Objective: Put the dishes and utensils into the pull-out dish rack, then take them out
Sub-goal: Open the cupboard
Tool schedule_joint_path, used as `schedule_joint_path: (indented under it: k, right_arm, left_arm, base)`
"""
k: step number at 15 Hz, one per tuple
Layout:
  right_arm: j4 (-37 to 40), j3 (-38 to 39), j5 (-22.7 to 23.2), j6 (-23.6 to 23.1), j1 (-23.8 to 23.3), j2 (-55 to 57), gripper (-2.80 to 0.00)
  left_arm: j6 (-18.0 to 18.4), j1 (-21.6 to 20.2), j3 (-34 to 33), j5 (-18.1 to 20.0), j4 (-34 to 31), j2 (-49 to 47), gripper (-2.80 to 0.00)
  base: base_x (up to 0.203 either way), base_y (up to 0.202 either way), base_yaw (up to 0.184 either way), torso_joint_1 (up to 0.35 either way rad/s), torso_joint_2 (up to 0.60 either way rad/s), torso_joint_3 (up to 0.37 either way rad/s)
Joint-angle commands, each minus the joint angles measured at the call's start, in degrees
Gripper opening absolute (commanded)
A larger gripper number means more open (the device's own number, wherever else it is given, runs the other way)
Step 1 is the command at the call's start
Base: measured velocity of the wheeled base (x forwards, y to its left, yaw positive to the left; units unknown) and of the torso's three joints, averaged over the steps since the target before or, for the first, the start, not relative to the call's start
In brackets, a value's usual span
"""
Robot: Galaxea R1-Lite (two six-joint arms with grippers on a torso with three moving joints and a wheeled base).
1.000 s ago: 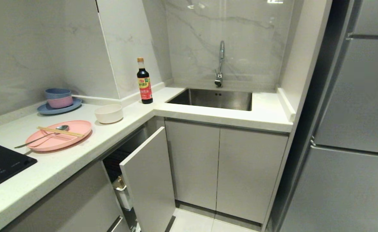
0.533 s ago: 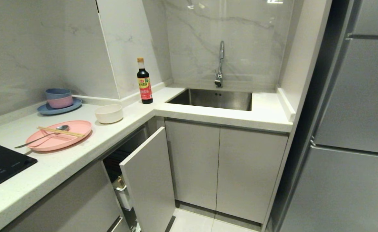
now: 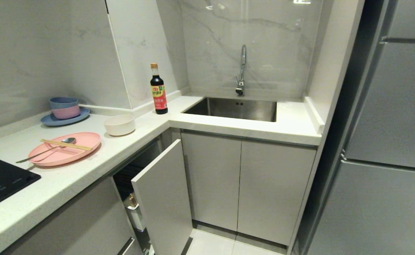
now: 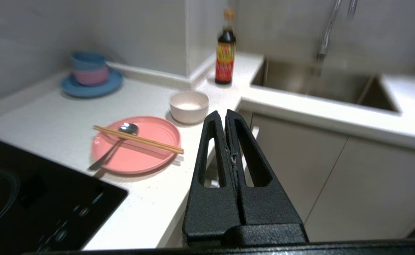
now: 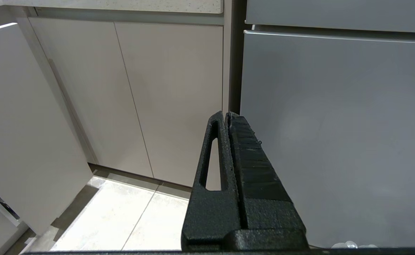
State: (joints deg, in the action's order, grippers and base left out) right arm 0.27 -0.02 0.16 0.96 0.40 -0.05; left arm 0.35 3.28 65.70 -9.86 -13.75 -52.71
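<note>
Only in wrist views, left claw (image 4: 225, 117) and right claw (image 5: 227, 118), both closed, empty.

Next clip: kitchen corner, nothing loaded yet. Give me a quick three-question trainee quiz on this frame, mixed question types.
1. True or false: the chopsticks lie across the pink plate.
2. What stands nearest the sink: A) the bottle, B) the white bowl, C) the blue plate?
3. Fill in: the left gripper is ___, holding nothing.

Key
1. True; the spoon lies on it too.
2. A.
3. Shut; so is the right gripper, pointed at the lower cabinets.
</note>
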Motion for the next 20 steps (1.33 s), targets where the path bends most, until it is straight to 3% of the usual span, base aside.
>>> schedule_joint_path:
  k: [1, 5, 9, 15, 20]
  right_arm:
    - [0.0, 0.0, 0.0, 0.0, 0.0, 0.0, -2.8]
    - [0.0, 0.0, 0.0, 0.0, 0.0, 0.0, -2.8]
    - [0.0, 0.0, 0.0, 0.0, 0.0, 0.0, -2.8]
    - [0.0, 0.0, 0.0, 0.0, 0.0, 0.0, -2.8]
    - [0.0, 0.0, 0.0, 0.0, 0.0, 0.0, -2.8]
  left_arm:
    - [0.7, 0.3, 5.1, 0.4, -1.4, -14.3, -2.8]
    - [6.3, 0.1, 19.3, 6.1, -15.5, -32.0, -2.8]
    - [13.4, -0.4, 27.7, 7.4, -25.6, -46.4, -2.8]
    - [14.8, -1.1, 30.7, 7.2, -27.2, -61.2, -2.8]
    - [14.2, -1.1, 38.4, 7.2, -27.1, -70.7, -2.8]
  base:
    - [0.0, 0.0, 0.0, 0.0, 0.0, 0.0]
    - [0.0, 0.0, 0.0, 0.0, 0.0, 0.0]
    - [0.0, 0.0, 0.0, 0.0, 0.0, 0.0]
    - [0.0, 0.0, 0.0, 0.0, 0.0, 0.0]
    - [0.0, 0.0, 0.0, 0.0, 0.0, 0.0]
